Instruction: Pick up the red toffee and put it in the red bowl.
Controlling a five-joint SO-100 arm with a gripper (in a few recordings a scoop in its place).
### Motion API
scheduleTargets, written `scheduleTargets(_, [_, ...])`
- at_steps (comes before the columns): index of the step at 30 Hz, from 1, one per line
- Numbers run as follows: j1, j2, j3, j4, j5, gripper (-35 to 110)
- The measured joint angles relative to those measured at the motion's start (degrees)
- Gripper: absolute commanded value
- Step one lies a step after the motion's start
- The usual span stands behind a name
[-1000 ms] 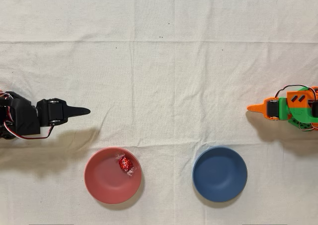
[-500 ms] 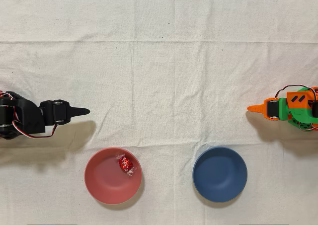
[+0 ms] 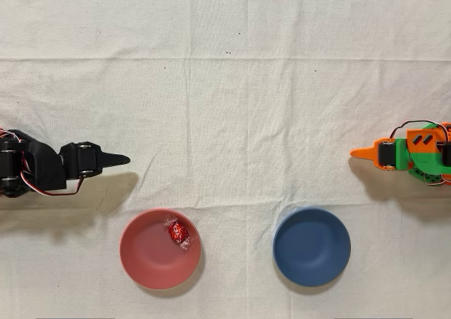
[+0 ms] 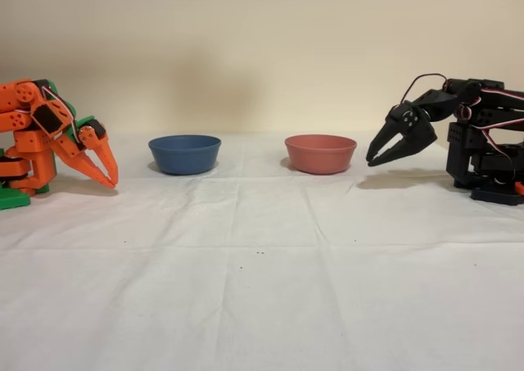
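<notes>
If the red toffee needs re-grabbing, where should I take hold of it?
Grip the shiny red foil-wrapped toffee across its round body, descending from straight above: it lies inside the shallow salmon-red plastic bowl, near the rim, so the wall blocks side approaches. Its clear twisted ends look too flimsy.

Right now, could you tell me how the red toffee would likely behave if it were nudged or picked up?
The red toffee, small and round, would probably roll inside the red bowl. Its shiny foil looks slippery, and the twisted clear ends seem floppy. It is likely very light.
</notes>
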Motion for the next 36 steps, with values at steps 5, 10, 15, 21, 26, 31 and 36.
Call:
scheduleTargets(5, [0.5,0.0,0.0,0.9,-2.4,1])
scheduleTargets(10, [1.2,0.0,0.0,0.9,-3.5,1])
scheduleTargets(15, [1.6,0.0,0.0,0.9,-2.0,1])
scheduleTargets(21, [1.9,0.0,0.0,0.9,8.0,0])
scheduleTargets(26, [1.9,0.0,0.0,0.9,8.7,1])
scheduleTargets(31, [1.9,0.0,0.0,0.9,6.2,1])
scheduleTargets(36, [3.1,0.0,0.0,0.9,6.1,1])
